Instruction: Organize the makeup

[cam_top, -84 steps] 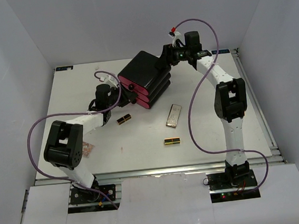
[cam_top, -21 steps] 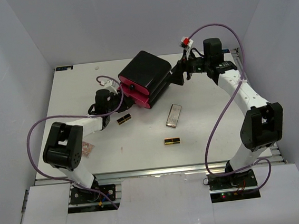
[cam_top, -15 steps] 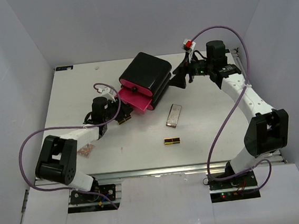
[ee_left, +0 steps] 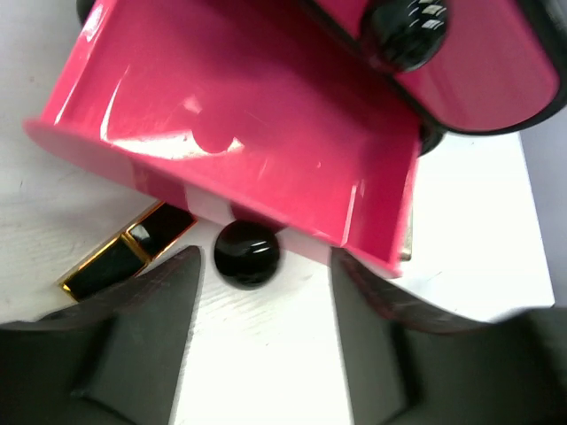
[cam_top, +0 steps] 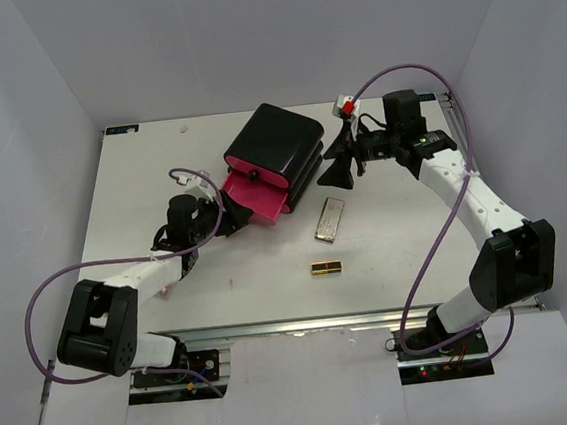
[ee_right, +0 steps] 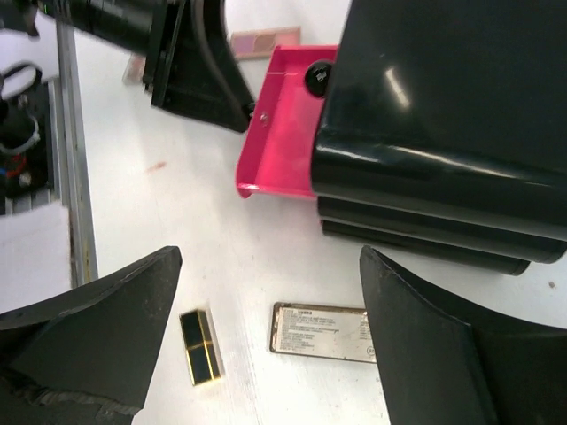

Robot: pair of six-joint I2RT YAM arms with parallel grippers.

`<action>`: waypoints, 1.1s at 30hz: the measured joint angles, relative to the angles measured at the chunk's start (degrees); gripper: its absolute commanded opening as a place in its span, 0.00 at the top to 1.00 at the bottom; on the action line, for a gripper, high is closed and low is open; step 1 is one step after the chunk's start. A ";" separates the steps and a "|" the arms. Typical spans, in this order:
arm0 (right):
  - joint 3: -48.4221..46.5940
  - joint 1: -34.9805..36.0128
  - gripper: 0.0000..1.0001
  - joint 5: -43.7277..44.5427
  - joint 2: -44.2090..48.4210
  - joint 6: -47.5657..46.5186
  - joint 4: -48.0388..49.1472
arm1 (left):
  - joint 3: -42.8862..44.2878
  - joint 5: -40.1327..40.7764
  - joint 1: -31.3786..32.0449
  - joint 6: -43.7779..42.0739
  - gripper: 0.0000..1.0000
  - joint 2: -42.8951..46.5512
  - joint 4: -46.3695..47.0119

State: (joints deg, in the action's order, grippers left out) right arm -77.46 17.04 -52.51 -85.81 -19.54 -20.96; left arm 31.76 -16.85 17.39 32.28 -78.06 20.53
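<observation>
A black-and-gold lipstick tube (cam_top: pixel 326 268) and a flat beige-metallic palette (cam_top: pixel 330 219) lie on the table in front of the black box; both also show in the right wrist view, the lipstick (ee_right: pixel 200 346) and the palette (ee_right: pixel 323 332). My right gripper (cam_top: pixel 340 175) is open and empty, held above them (ee_right: pixel 270 257). My left gripper (cam_top: pixel 214 219) is open and empty (ee_left: pixel 266 266), its fingers just short of the black knob (ee_left: pixel 246 254) of the pulled-out pink drawer (ee_left: pixel 239 133). A lipstick tube (ee_left: pixel 128 252) lies beside the drawer. A small pinkish piece (ee_right: pixel 264 40) lies beyond the drawer.
The black box (cam_top: pixel 275 145) with pink drawers stands at the table's middle back, with its middle drawer (cam_top: pixel 252 197) open toward my left arm. The visible part of the drawer's inside holds nothing. White walls enclose the table on three sides.
</observation>
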 measured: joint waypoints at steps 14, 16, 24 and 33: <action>11.68 13.04 0.02 6.10 8.82 -32.27 -16.60 | -2.59 0.56 0.00 2.22 0.12 13.49 -3.28; 13.71 15.94 0.02 8.44 9.37 -36.31 -17.89 | -4.51 1.07 0.00 3.08 0.11 17.98 -4.48; 19.95 26.05 0.02 19.63 7.56 -41.03 -17.32 | -7.74 2.32 0.00 5.43 0.11 27.53 -11.10; 22.08 29.48 0.03 30.08 0.88 -37.21 -11.35 | -10.80 2.81 0.00 6.22 0.13 29.58 -12.90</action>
State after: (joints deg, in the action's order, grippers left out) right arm -55.37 46.52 -22.42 -84.93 -56.74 -32.31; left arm 20.97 -14.05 17.39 38.50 -48.48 7.63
